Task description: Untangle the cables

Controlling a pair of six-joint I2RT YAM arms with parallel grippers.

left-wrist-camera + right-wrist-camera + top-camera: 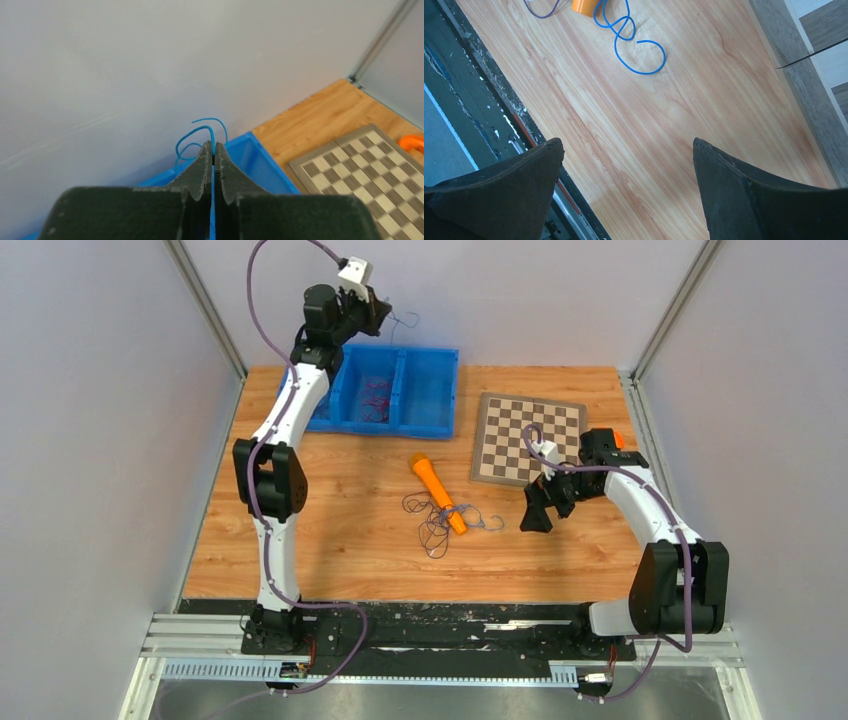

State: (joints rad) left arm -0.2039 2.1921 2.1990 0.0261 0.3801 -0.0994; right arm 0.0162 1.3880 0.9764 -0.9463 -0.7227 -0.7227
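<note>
My left gripper [385, 318] is raised above the blue bin [425, 390] at the back and is shut on a thin blue cable [200, 132], whose loops stick out past the fingertips. A tangle of dark purple and blue cables [440, 518] lies mid-table around an orange marker-like object [437, 490]. The blue cable end [634, 47] shows in the right wrist view beyond my right gripper [626, 150], which is open and empty, low over bare wood to the right of the tangle [535, 518]. Red and purple cables [375, 395] lie in the bin.
A chessboard [527, 438] lies at the back right, close behind the right gripper. An orange object [619, 439] sits by the right arm. Grey walls enclose the table. The black front rail [484, 100] runs along the near edge.
</note>
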